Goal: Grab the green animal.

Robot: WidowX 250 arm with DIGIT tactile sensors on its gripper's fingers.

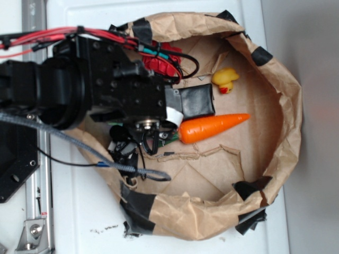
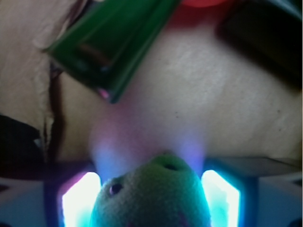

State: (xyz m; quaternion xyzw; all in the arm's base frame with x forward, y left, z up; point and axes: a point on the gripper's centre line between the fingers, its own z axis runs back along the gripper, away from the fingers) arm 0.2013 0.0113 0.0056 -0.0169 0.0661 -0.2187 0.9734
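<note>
- The green animal (image 2: 154, 194) is sitting at the bottom centre of the wrist view, between the two glowing fingers (image 2: 78, 201); they are flanking it closely, but whether they are pressing on it I cannot tell.
- In the exterior view the arm's black body (image 1: 106, 84) is covering the left of the frame and hiding the animal, so its place in the brown paper enclosure (image 1: 280, 106) is not showing there.
- The orange carrot (image 1: 212, 127) is lying at mid-frame and the yellow duck (image 1: 225, 79) at upper right, both apart from the grasp.
- A green wedge-shaped object (image 2: 109, 42) is lying at the upper left of the wrist view, beyond the animal.
- The raised paper wall is likely keeping the toys from rolling onto the white tabletop (image 1: 79, 211).
</note>
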